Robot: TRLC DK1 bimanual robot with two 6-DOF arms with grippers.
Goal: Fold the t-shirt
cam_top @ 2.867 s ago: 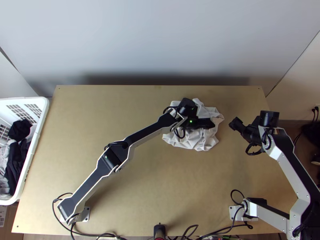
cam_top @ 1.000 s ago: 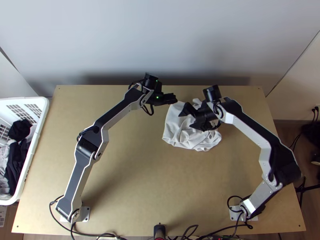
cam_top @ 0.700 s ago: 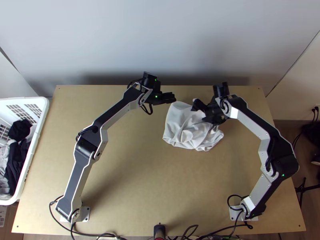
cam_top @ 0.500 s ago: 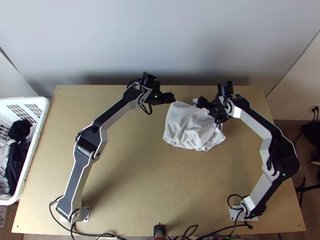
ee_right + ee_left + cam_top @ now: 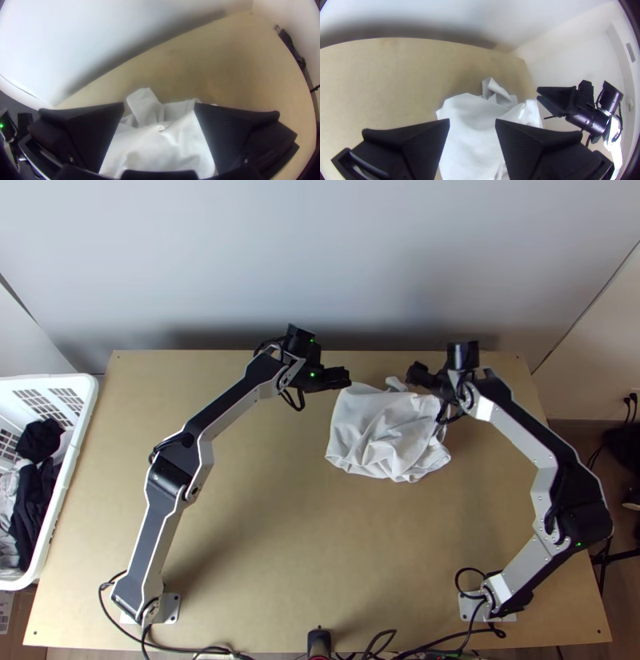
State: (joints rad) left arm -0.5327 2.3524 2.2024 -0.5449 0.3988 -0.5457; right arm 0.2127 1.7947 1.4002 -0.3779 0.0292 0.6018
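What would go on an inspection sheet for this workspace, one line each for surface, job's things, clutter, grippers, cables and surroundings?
Surface: light wooden table, with both arms' bases at its near side.
Job's things: white T-shirt, bunched and wrinkled right of the table's middle, toward the far edge; not neatly folded.
Clutter: dark device at the near edge, between the bases.
Grippers: left claw open at the shirt's far left corner; right claw open over its far right part.
Cables: black cables looped by the left base and right base.
Surroundings: white basket of clothes beyond the left edge; pale wall behind.
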